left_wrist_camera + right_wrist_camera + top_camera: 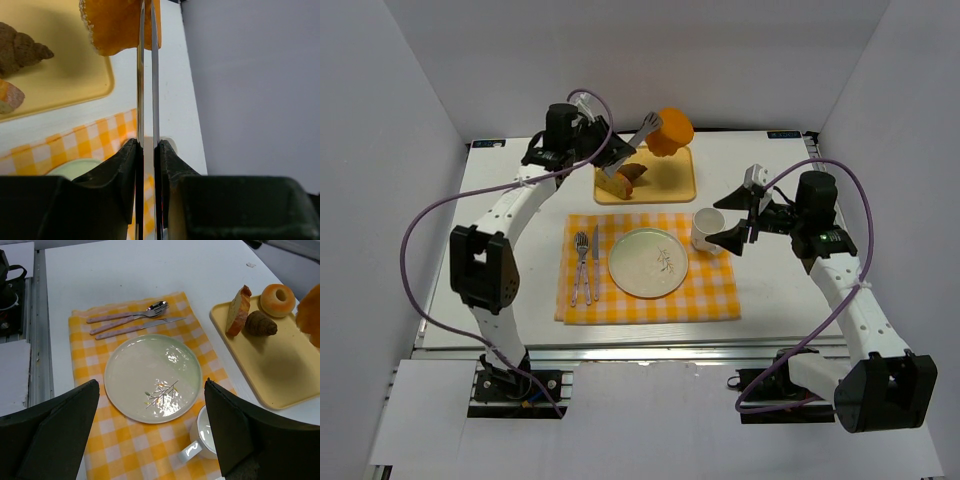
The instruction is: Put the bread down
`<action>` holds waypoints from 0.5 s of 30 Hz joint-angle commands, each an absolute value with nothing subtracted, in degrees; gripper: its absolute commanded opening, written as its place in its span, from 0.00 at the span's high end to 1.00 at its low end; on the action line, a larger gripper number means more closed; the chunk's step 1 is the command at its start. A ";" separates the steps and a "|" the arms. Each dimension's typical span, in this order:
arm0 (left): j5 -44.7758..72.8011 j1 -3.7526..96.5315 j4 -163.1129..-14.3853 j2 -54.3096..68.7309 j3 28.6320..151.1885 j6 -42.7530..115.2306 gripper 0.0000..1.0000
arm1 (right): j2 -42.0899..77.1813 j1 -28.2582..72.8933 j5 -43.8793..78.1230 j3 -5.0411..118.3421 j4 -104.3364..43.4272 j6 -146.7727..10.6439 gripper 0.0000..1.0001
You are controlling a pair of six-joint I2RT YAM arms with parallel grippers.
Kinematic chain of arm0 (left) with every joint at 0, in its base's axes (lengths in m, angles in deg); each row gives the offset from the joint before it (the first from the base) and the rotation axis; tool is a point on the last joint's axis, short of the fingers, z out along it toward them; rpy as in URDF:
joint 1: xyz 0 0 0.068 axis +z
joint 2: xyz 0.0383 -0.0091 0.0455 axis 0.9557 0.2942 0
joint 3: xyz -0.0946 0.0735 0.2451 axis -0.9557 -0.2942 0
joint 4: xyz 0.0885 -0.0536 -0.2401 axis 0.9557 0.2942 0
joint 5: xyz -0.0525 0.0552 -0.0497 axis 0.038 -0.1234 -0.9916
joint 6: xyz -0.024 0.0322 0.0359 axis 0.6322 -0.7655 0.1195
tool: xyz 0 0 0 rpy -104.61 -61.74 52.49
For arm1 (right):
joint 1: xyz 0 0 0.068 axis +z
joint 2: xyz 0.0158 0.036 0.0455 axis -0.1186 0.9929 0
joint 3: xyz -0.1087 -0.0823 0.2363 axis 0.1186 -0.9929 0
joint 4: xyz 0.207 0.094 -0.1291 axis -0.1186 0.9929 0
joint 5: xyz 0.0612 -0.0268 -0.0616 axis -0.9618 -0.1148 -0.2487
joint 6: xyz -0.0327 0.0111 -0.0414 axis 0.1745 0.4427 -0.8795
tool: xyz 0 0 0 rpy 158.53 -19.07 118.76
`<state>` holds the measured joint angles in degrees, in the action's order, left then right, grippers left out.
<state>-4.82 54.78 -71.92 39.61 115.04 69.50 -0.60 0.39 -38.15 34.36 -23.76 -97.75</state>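
Note:
The bread (670, 131) is a thick round orange-brown bun held in the air over the far right corner of the yellow tray (675, 185). Metal tongs (645, 130) pinch it. My left gripper (617, 155) is shut on the tongs' handles. In the left wrist view the two tong blades (141, 75) run up from my gripper (147, 146) to the bread (117, 25) at the top. The bread also shows at the right edge of the right wrist view (310, 315). My right gripper (740, 228) is open and empty, hovering beside the cup; it also shows in its own wrist view (151, 385).
On the tray (270, 365) lie a bread slice (237, 310), a croissant (260, 324) and a donut (277, 299). An orange checked cloth (705, 300) carries a pale green plate (648, 262), a white cup (707, 230), a fork (582, 262) and a knife (593, 262).

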 commanded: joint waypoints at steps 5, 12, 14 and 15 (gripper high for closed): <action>-8.84 55.22 -72.24 22.35 103.64 65.71 1.00 | -3.24 -0.39 -36.06 33.66 -27.18 -97.20 0.10; -11.12 55.31 -68.63 4.95 88.09 63.51 1.00 | -3.95 -2.67 -33.60 34.10 -30.17 -95.80 0.12; -12.78 55.31 -68.72 -0.13 82.03 64.38 1.00 | -3.60 -3.46 -33.68 34.36 -30.43 -94.66 0.12; -13.32 55.31 -68.63 -1.65 79.99 64.73 1.00 | -3.42 -3.73 -33.68 34.45 -32.09 -94.39 0.13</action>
<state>-9.45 55.15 -68.67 4.45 85.05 65.08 -3.07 -2.71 -34.22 33.94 -27.56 -96.44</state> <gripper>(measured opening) 0.315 0.874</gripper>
